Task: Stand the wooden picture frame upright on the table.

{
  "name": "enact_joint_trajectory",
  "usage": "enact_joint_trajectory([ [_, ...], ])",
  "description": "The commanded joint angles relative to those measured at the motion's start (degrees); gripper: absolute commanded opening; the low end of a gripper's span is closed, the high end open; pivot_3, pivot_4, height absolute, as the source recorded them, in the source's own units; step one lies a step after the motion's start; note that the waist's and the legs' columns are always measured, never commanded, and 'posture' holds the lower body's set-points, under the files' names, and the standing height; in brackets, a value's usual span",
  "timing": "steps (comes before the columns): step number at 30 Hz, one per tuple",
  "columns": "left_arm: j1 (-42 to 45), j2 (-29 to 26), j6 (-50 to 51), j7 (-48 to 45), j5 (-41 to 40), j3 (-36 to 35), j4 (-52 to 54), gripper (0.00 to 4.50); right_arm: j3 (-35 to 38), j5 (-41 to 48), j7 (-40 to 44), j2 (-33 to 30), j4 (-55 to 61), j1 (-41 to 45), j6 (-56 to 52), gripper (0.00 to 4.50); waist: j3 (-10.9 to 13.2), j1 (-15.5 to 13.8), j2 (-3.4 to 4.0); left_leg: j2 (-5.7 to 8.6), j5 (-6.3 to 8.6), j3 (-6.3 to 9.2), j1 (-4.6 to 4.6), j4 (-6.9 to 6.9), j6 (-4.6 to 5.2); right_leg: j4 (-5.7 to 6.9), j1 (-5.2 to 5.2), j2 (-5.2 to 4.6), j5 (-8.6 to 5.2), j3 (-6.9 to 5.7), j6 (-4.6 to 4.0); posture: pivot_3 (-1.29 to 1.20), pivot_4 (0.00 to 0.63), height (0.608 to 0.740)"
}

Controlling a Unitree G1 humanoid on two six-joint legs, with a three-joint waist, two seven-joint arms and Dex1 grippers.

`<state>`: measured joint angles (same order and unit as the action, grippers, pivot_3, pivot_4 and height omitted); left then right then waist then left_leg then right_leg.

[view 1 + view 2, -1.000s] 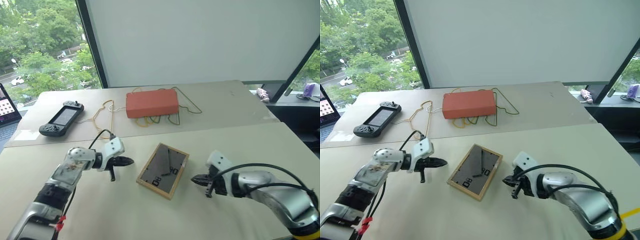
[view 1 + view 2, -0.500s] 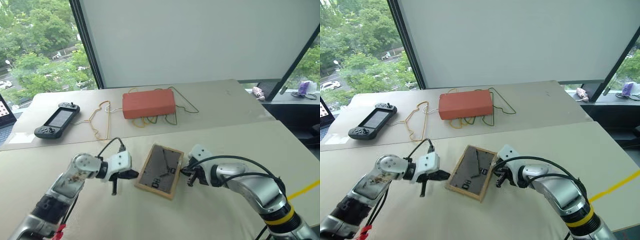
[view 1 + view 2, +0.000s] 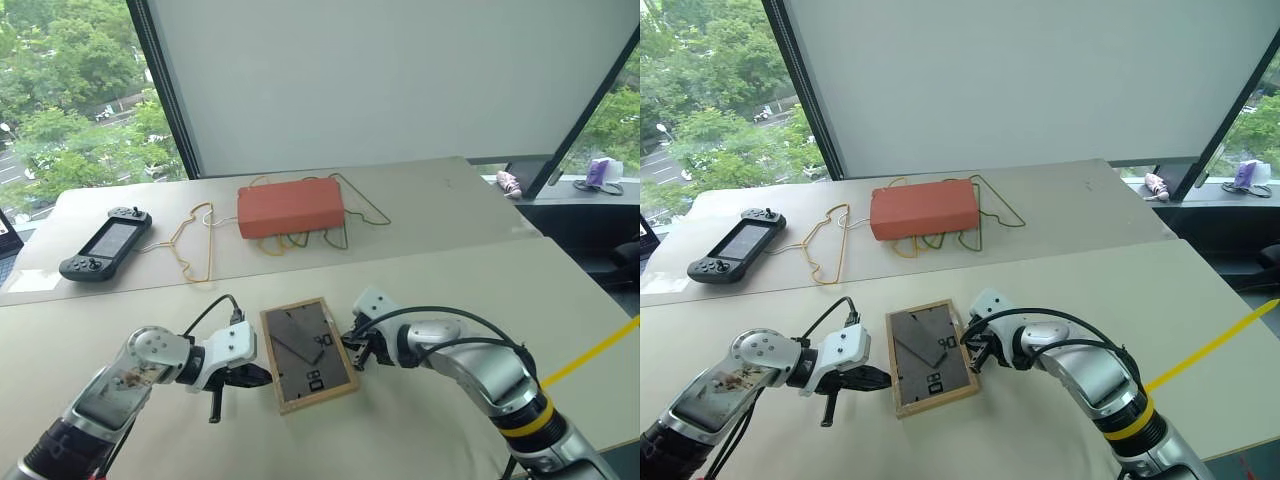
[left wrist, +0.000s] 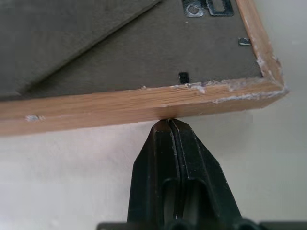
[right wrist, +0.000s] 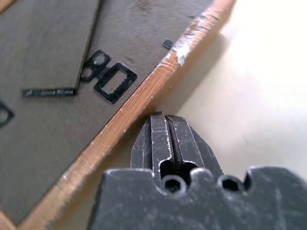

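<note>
Both arms are now sitting against the wooden picture frame (image 3: 308, 354), whereas a second ago each gripper was standing apart from it with bare table between — and the frame itself is now lying turned, its long sides running more nearly away from the robot than before.

Going left to right across the table (image 3: 480, 290): a black handheld game controller (image 3: 105, 241) is lying on the far section, beyond the seam. Beside it, a yellow wire hanger (image 3: 196, 245) is lying flat. Next, an orange-red rectangular box (image 3: 290, 208) is resting on top of further wire hangers (image 3: 340, 222).

On the near section, the left gripper (image 3: 252, 376) is lying low over the tabletop with its two black fingers (image 4: 170, 158) pressed together, holding nothing. In the left wrist view its closed tip is touching the light-wood left edge of the frame near a chipped corner.

The frame is lying flat, face down, on the near section of the table, between the two grippers. Its dark grey back is facing up, with the fold-out stand lying folded against it and the metal hanger clips showing.

The right gripper (image 3: 354, 352) is also closed on nothing, fingers (image 5: 165, 139) together — its tip is meeting the frame's right-hand wooden edge at table level.
</note>
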<state>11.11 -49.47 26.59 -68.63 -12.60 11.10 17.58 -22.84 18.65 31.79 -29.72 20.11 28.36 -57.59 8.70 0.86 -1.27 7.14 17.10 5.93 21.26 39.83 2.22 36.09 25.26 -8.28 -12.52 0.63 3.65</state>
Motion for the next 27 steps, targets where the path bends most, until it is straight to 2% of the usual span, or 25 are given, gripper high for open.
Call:
enact_joint_trajectory([
  [1, -0.92, -1.35, 0.53, 0.46, -0.61, -1.25, 2.03, 0.06, -0.14, -0.2, 1.6, -0.82, 2.54, -0.92, 0.83, 0.0, 0.0, -0.11, 0.0, -0.01, 0.0, 0.0, 0.0, 0.0, 0.0, -0.01, -0.01, 0.0, 0.0, -0.01, 0.0, 0.0, 0.15, 0.74],
  [12, -1.01, -6.09, -7.46, 0.29, 1.99, -3.66, -7.09, 0.06, 1.53, -0.36, 4.73, -6.39, 5.07, -4.45, 0.63, 0.0, 0.0, -0.19, 0.0, -0.02, 0.0, 0.01, -0.11, -0.01, 0.0, 0.0, -0.09, 0.01, 0.0, -0.02, 0.0, 0.0, 0.15, 0.74],
  [17, -0.52, -5.46, -9.09, 0.79, 1.78, -4.03, -8.46, 0.06, 0.71, 0.85, 6.72, -6.69, 7.85, -5.16, 0.1, 0.0, 0.0, -0.17, 0.0, -0.03, -0.01, 0.0, -0.12, -0.01, -0.02, 0.02, -0.1, 0.01, 0.0, -0.02, 0.0, 0.0, 0.15, 0.74],
  [23, 0.73, -0.22, -8.99, 6.51, 1.04, -5.8, -7.44, 0.06, 1.09, 2.05, 7.0, -5.81, 10.15, -5.7, -1.5, 0.0, 0.01, -0.31, -0.01, -0.02, -0.01, 0.01, -0.1, 0.01, -0.02, 0.03, -0.1, 0.0, 0.0, -0.02, 0.0, 0.0, 0.15, 0.74],
  [27, 1.73, 1.01, -8.92, 7.21, 2.9, -3.51, -7.56, 0.06, 0.49, 2.03, 7.69, -5.64, 10.84, -5.56, -1.96, 0.0, 0.01, -0.24, -0.02, -0.02, -0.01, 0.01, -0.08, -0.01, -0.02, 0.02, -0.06, 0.0, 0.0, -0.02, 0.0, 0.0, 0.15, 0.74],
])
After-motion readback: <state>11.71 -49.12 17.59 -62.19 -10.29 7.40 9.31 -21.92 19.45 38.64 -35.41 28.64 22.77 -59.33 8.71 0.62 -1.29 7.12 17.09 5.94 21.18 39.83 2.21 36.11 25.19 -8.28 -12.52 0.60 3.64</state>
